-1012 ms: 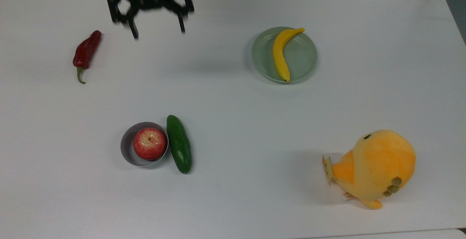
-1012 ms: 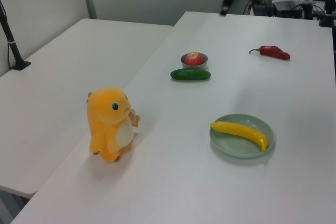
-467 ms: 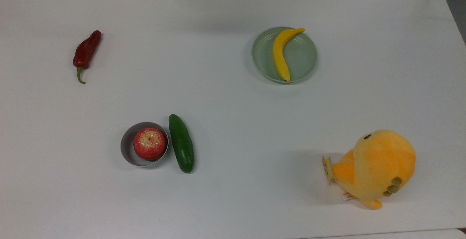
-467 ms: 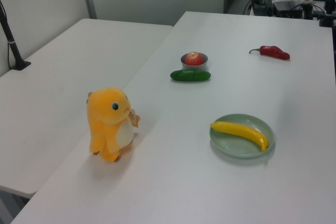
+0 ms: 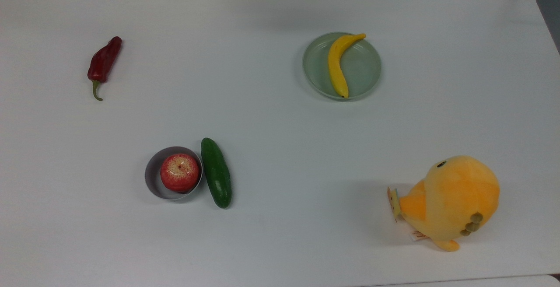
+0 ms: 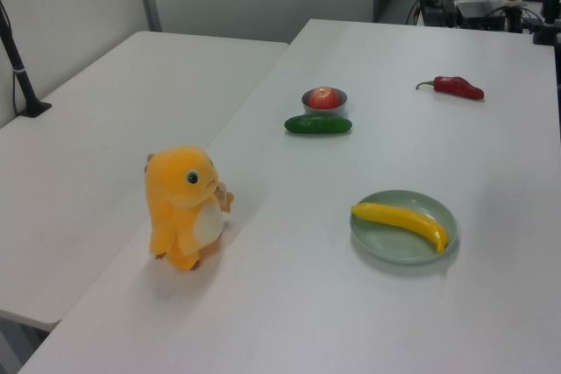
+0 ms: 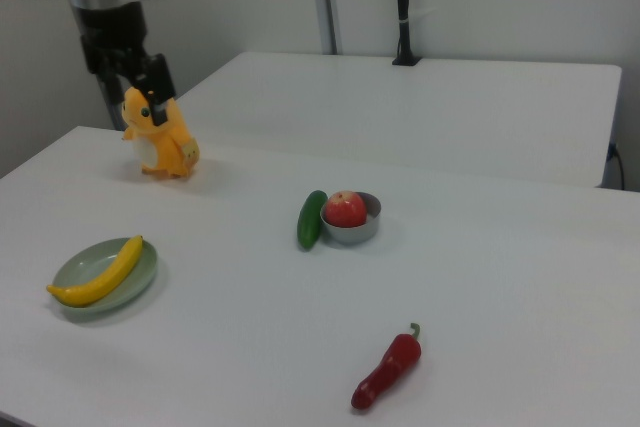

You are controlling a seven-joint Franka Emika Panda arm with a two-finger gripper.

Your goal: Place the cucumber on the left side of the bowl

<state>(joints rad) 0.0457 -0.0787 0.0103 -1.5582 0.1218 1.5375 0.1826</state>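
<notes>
White table with cucumber against bowl; tool raised, fingers wide open.

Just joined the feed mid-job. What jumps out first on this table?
The big orange plush toy near the top view's lower right dominates. Next comes the red apple in the small grey bowl, with the dark green cucumber lying against the bowl on the top view's right. A yellow banana lies across the pale green plate.
</notes>
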